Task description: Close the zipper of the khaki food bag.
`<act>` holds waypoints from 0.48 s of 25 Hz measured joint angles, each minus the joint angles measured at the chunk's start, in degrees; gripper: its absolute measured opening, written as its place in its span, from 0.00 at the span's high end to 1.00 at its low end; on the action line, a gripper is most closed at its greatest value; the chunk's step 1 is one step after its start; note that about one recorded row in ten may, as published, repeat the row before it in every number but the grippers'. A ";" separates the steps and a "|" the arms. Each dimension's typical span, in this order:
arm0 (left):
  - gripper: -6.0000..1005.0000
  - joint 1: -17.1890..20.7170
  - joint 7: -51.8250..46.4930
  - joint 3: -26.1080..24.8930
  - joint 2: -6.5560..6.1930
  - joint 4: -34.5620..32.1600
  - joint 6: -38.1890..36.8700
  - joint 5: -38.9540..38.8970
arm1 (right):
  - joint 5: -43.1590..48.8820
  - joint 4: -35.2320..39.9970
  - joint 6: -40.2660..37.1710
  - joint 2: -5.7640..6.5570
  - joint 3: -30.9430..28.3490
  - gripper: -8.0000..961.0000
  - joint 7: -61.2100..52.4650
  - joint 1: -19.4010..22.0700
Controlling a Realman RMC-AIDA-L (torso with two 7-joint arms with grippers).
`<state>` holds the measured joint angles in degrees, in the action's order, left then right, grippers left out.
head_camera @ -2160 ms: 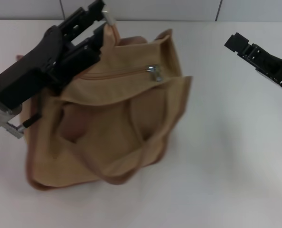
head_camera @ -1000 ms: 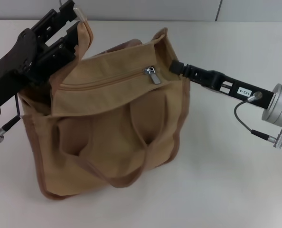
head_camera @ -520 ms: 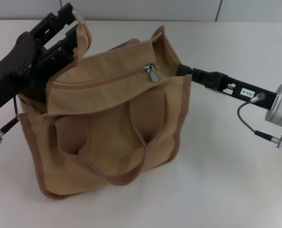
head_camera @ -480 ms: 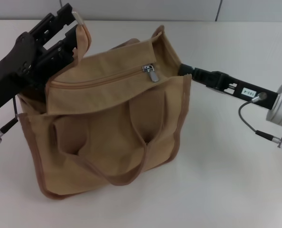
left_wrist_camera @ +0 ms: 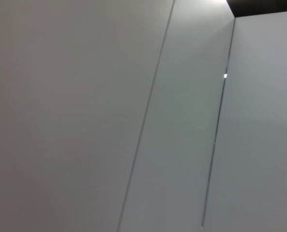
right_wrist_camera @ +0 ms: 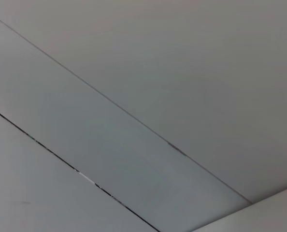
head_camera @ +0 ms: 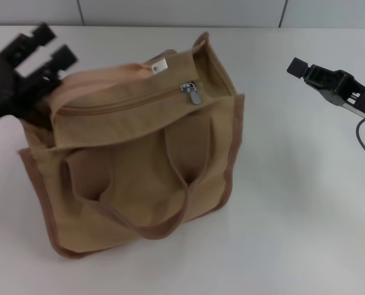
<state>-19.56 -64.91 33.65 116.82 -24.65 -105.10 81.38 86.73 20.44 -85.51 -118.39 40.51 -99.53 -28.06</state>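
The khaki food bag [head_camera: 139, 172] stands upright left of the middle of the white table in the head view. Its zipper [head_camera: 121, 102] runs along the top panel, and the teeth look joined along the visible length. The silver pull tab [head_camera: 193, 93] hangs at the track's right end. My left gripper [head_camera: 46, 47] is open, just off the bag's upper left corner and holding nothing. My right gripper [head_camera: 298, 65] hovers well to the right of the bag, apart from it. Neither wrist view shows the bag or any fingers.
The white table [head_camera: 293, 215] spreads around the bag, with a grey panelled wall [head_camera: 182, 11] behind it. A handle loop [head_camera: 152, 228] hangs down the bag's front over the pockets. Both wrist views show only grey wall panels [left_wrist_camera: 143, 116] [right_wrist_camera: 143, 116].
My left gripper has let go of the bag's left end and drawn back to the left. My right gripper has pulled away from the bag's right side. The bag has settled upright.
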 joint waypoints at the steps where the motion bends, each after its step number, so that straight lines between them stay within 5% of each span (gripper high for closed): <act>1: 0.23 0.00 0.00 0.00 0.00 0.00 0.00 0.00 | 0.00 0.00 0.00 0.00 0.00 0.99 0.00 0.00; 5: 0.23 0.77 -1.59 -11.50 0.04 0.65 -8.40 -0.64 | 0.25 -0.03 -0.02 -0.52 0.36 0.99 1.78 -0.62; 9: 0.23 1.23 -3.72 -11.64 1.01 -0.86 -10.04 -2.60 | 0.28 -0.41 -0.28 -0.68 0.44 0.99 3.23 -1.33; 12: 0.23 0.94 -3.48 -5.43 1.08 -2.92 -9.86 -2.90 | 0.12 -0.60 -1.67 -0.81 0.39 0.99 5.32 -1.55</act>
<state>-18.62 -68.39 28.22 117.90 -27.57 -114.96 78.48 86.85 19.84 -87.18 -119.20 40.89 -94.21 -29.61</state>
